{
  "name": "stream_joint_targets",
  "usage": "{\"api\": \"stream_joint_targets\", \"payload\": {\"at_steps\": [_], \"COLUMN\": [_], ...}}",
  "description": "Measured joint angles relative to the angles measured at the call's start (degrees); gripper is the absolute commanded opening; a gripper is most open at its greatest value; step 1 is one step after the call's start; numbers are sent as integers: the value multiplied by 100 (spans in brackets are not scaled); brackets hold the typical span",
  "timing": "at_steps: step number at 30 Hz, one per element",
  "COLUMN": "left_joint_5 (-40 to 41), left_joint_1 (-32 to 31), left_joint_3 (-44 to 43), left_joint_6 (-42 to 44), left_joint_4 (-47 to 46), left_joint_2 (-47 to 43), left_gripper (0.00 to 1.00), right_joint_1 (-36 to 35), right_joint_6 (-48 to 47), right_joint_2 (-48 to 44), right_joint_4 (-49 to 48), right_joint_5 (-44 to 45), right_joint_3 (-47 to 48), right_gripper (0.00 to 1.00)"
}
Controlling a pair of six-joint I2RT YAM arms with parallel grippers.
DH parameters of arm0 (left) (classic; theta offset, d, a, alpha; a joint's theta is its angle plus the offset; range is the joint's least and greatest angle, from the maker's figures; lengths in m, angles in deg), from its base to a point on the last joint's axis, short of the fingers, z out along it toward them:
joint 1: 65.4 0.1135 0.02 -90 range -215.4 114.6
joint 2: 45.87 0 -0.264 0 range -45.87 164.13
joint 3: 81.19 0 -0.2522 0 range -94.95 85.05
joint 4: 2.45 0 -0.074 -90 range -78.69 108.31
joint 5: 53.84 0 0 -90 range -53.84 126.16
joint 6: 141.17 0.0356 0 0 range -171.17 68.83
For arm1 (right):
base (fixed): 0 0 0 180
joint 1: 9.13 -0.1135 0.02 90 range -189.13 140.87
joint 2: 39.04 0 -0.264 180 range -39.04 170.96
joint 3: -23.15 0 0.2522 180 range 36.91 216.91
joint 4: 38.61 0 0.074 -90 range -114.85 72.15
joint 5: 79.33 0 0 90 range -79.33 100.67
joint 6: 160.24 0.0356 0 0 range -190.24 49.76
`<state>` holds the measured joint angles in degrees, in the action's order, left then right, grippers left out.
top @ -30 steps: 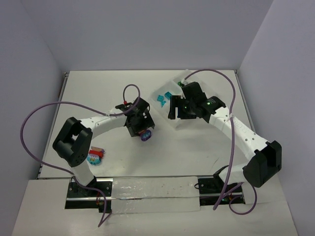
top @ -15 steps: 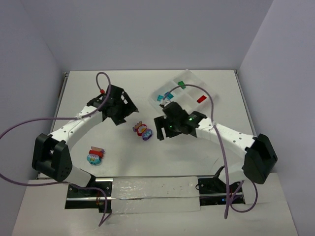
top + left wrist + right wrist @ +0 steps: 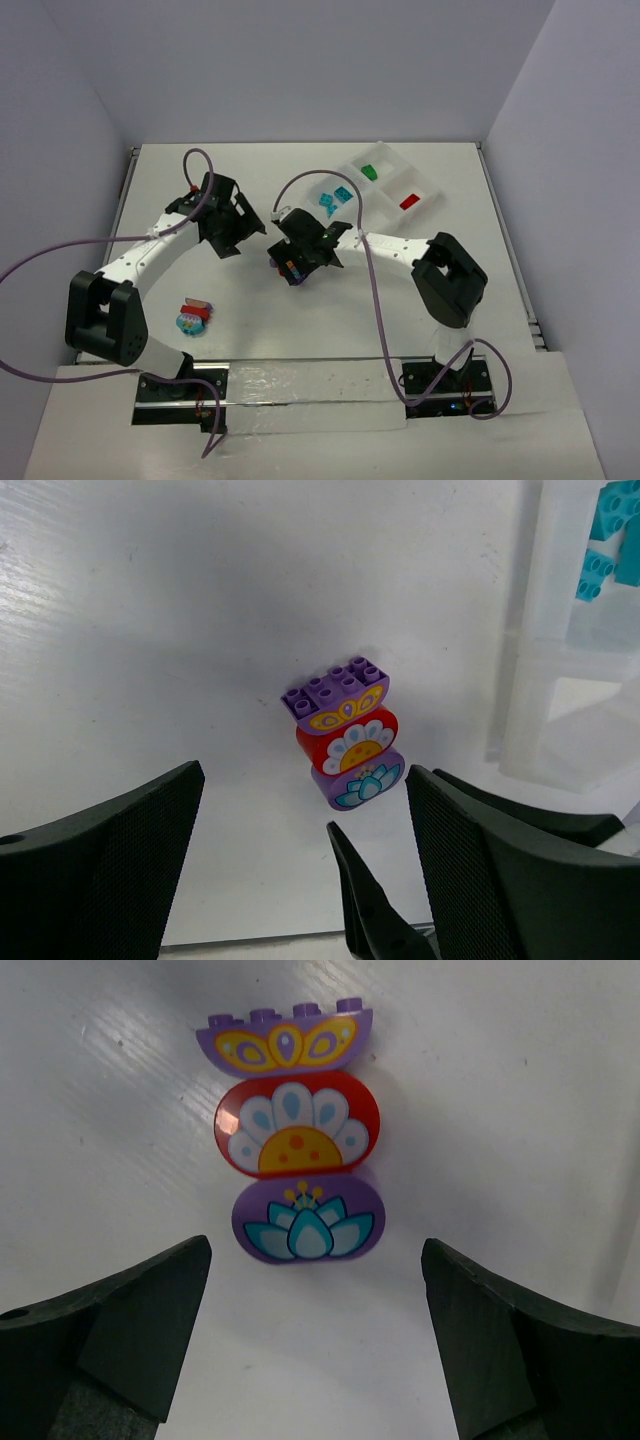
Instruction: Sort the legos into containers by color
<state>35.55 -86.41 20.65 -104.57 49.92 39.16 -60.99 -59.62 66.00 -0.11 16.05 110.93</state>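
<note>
Lying flat on the white table (image 3: 400, 300), near its middle, is the stack of three bricks (image 3: 295, 1160) that I am looking at: a purple piece with a yellow butterfly pattern and its studs showing, a red rounded piece with a white-and-yellow flower, and a purple rounded piece with a teal lotus. All three are pressed together in one line.

My right hand (image 3: 298, 258) hangs directly over that stack, spread wide. In the right wrist view one finger stands on each side of the lotus end, and neither touches the plastic. It holds nothing.

My left hand (image 3: 305, 780) is just to the left of the stack, also spread wide and carrying nothing. Its camera sees the stack ahead between its two fingers.

Beyond the stack, toward the far right of the table, sits the clear tray (image 3: 383, 190). Its left compartment holds the teal bricks (image 3: 333, 198), a farther one the green brick (image 3: 368, 172), and the right one the red brick (image 3: 408, 202).

Well apart from all this, close to my left arm's base, a second clump (image 3: 192, 317) of red and light-blue pieces lies on the table.
</note>
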Motion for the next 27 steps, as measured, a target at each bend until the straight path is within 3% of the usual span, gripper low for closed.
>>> {"api": "stream_joint_targets", "payload": {"at_steps": [9,12,19,24,27], "left_joint_5": [-104,-108,-110,-106,-114], "left_joint_1": [0,0,0,0,6], "left_joint_3": [0,0,2,2,2], "left_joint_6": [30,33,67,105,141], "left_joint_4": [7,5,19,31,39], "left_joint_2": [97,95,96,95,95], "left_gripper": [89,89,89,89,89], "right_joint_1": [0,0,0,0,0], "right_joint_6": [-66,-63,-69,-49,-20], "right_joint_2": [517,602,611,611,596], "right_joint_4": [-249,-390,-626,-639,-632], "right_joint_5": [-15,-12,-131,-168,-166], "right_joint_3": [73,52,48,48,37], "right_gripper": [92,85,49,38,37]}}
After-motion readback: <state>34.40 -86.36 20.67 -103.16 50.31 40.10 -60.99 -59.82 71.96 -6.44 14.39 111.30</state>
